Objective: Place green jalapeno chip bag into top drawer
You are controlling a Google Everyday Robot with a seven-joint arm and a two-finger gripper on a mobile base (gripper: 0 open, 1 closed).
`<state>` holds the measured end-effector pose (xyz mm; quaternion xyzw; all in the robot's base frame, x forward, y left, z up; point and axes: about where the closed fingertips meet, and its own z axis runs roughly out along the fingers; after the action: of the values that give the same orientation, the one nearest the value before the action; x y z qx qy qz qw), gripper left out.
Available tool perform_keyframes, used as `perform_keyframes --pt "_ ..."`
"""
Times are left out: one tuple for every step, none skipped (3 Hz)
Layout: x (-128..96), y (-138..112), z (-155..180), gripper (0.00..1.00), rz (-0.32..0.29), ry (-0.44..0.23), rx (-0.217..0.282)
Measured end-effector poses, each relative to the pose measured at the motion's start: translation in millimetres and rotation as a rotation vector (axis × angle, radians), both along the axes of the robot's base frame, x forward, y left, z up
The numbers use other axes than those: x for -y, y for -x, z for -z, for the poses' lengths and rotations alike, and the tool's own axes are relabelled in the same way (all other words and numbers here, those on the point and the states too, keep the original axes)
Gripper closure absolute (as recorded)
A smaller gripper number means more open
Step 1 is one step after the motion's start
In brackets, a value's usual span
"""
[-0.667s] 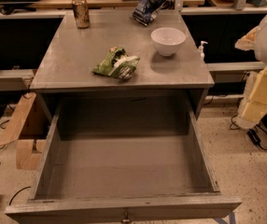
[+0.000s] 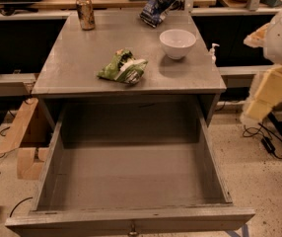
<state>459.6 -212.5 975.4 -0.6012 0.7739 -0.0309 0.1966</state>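
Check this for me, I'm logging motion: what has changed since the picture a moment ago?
Nothing visibly changed except that the arm shifted slightly. The green chip bag still lies on the table, the drawer stays open, and the arm stays to the right of the table, its pincer in view.

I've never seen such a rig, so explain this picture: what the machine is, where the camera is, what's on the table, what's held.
This is a wheeled robot with one arm. The single camera looks down on a grey table from its front; its mounting cannot be told. The pale arm shows at the right edge, its gripper hanging beside the table, touching nothing, with nothing seen in it. On the table lie a green bag, a white bowl, a can and a blue bag. The drawer below is pulled open and bare.
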Motion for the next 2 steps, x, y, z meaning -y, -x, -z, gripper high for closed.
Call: perform_keyframes --pt "-26 -85 3 0.0 -0.041 -0.166 0.122" --pt "-51 -140 -3 0.0 -0.075 -0.271 0.2"
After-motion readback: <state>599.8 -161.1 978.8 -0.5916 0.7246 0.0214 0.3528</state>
